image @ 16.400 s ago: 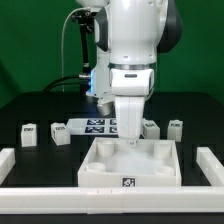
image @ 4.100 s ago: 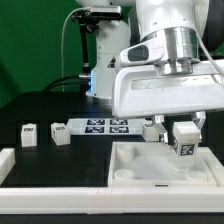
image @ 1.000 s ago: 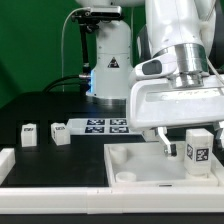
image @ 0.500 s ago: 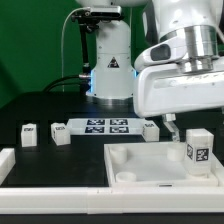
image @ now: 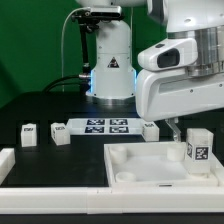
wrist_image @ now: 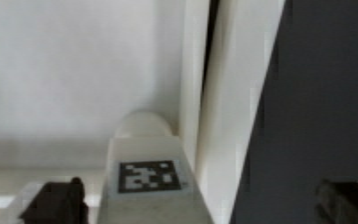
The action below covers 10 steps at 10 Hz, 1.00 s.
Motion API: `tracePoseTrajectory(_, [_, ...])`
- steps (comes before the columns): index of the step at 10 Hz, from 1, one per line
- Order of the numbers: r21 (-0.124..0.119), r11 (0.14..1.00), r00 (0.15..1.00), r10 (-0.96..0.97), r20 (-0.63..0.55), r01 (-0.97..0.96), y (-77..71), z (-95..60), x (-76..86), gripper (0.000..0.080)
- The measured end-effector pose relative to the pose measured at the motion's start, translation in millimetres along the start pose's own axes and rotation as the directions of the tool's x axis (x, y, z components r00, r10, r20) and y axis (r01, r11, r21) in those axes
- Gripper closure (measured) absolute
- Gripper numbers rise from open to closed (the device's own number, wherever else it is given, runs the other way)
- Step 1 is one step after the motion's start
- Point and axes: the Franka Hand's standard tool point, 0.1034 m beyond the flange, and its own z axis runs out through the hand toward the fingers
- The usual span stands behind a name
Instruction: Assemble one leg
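Note:
The leg (image: 198,150), a small white peg with a black-and-white tag, stands upright in the corner of the large white tray (image: 150,186) at the exterior view's right. My gripper (image: 196,124) hangs just above it, open and empty. One finger (image: 169,126) shows left of the leg; the other is out of frame. In the wrist view the leg (wrist_image: 149,172) lies between and beyond the dark fingertips (wrist_image: 55,200), which stand wide apart and do not touch it. The gripper (wrist_image: 201,205) holds nothing.
Two loose legs (image: 29,133) (image: 59,133) stand at the exterior view's left, and another (image: 150,128) behind the tray. The marker board (image: 103,125) lies at the back. A white rail (image: 6,160) borders the left and front. The robot base (image: 108,60) stands behind.
The fingers that flanked the leg have let it go and the hand has risen. The leg stays standing in the tray's corner.

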Motion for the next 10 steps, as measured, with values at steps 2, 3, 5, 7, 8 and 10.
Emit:
tracePoseTrajectory(2, [-0.012,0.999,0.998,0.045,-0.049,-0.046,8.1,3.6,-2.0,0.0151])
tracePoseTrajectory(3, [-0.014,0.998,0.997,0.057,-0.053,-0.058,8.9,5.7,-4.0,0.0151])
tracePoseTrajectory(5, [-0.016,0.997,0.996,0.07,-0.055,-0.071,9.5,11.3,-8.7,0.0151])
tracePoseTrajectory(7, [-0.016,0.997,0.996,0.07,-0.056,-0.07,6.8,12.8,-9.6,0.0151])
tracePoseTrajectory(8, [-0.016,0.998,0.996,0.065,-0.057,-0.066,3.5,12.7,-9.0,0.0292])
tracePoseTrajectory(10, [-0.016,0.998,0.996,0.064,-0.056,-0.065,4.1,13.2,-9.3,0.0431])
